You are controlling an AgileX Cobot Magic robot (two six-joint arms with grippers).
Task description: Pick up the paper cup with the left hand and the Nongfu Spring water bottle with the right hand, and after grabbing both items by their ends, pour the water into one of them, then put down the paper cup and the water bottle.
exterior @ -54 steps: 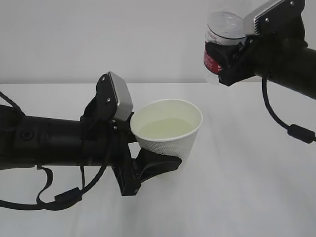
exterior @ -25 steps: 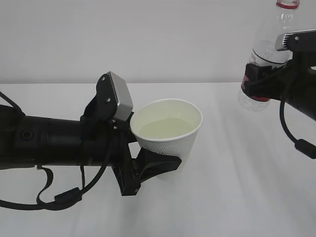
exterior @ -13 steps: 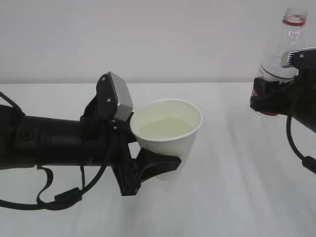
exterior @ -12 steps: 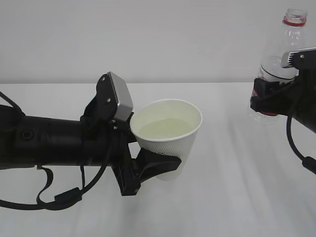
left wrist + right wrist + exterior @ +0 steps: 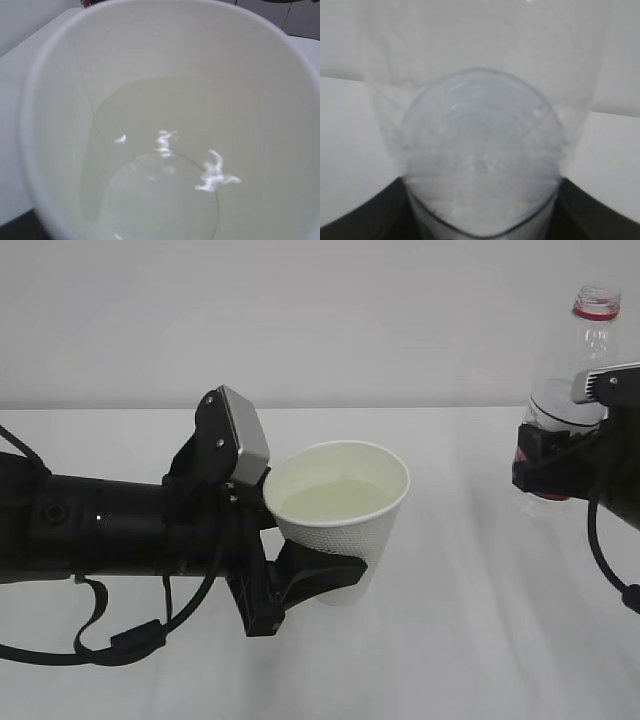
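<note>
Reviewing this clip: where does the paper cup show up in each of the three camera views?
Exterior view: the paper cup sits centre frame, upright, gripped low by the left pincer.
Left wrist view: the cup's cream inside fills the picture, seen from above.
Right wrist view: not in it; only the water bottle shows.
Shared landmark: the water pooled in the cup, visible in the exterior and left wrist views.
</note>
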